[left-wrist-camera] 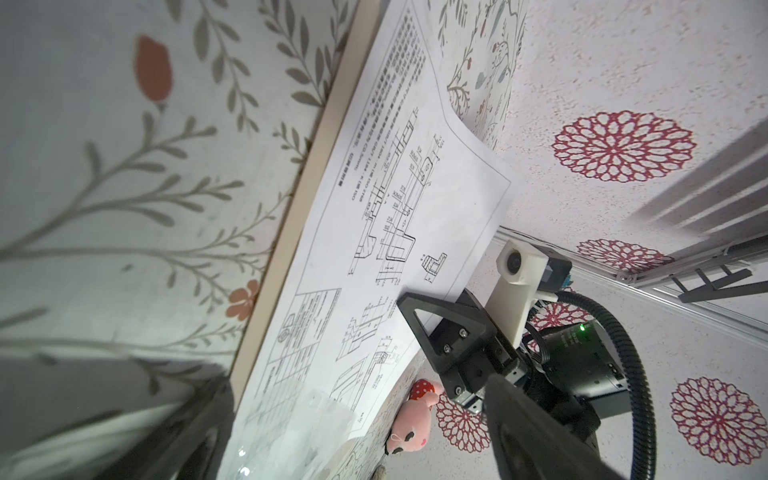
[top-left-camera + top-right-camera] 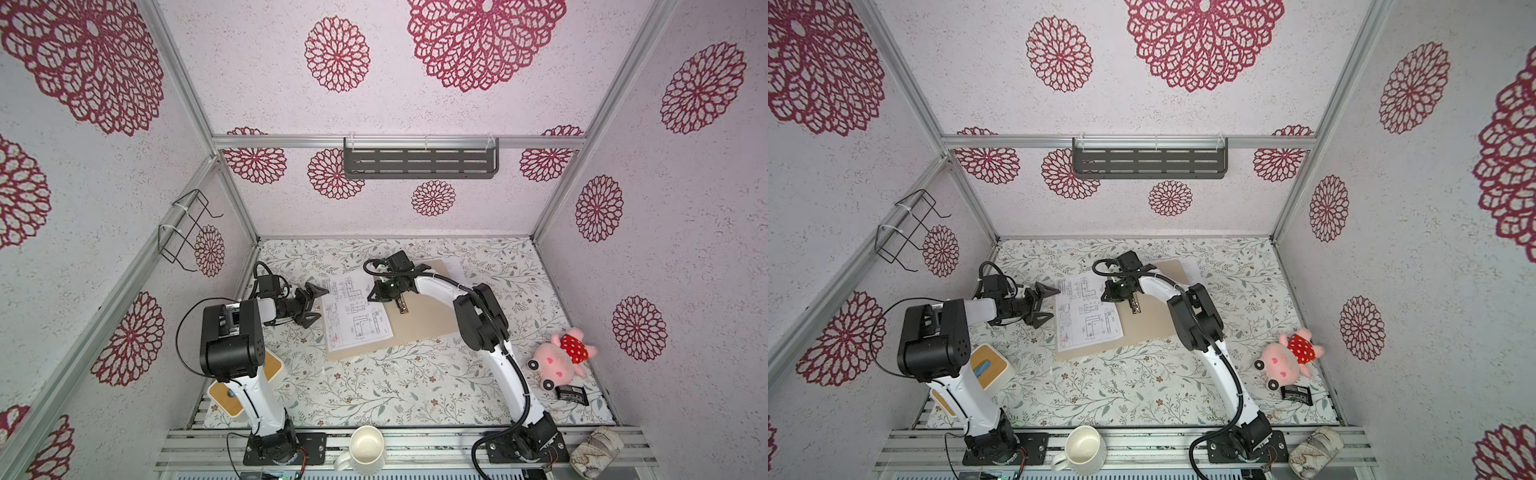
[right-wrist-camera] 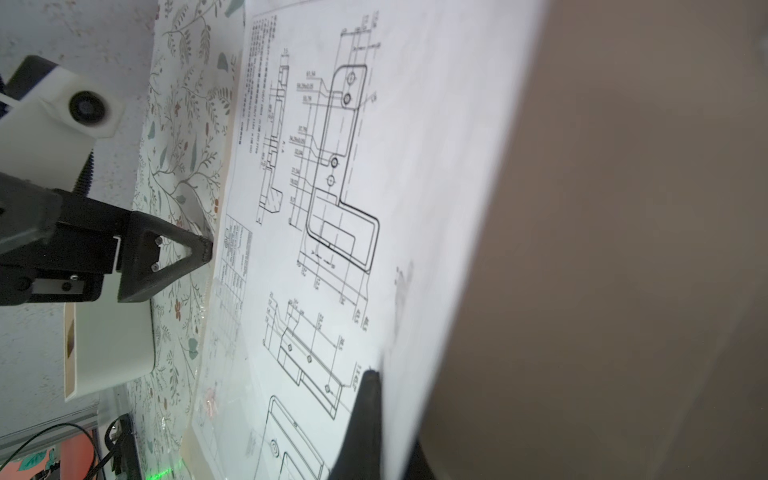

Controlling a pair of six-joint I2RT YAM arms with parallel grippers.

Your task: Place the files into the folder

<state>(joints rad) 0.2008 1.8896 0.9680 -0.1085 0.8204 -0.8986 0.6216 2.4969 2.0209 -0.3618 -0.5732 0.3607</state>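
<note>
The drawing sheet [image 2: 357, 320] is pinched at one edge by the tightly closed right hand [image 2: 376, 296] — the rest lies on the folder [image 2: 428, 322] beneath it. The left hand [image 2: 324, 304] is held wide, just beside the sheet's opposite edge.

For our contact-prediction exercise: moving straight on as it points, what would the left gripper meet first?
Probably the edge of the drawing sheet lying on the folder; the open left gripper points at it, though its height is unclear.
</note>
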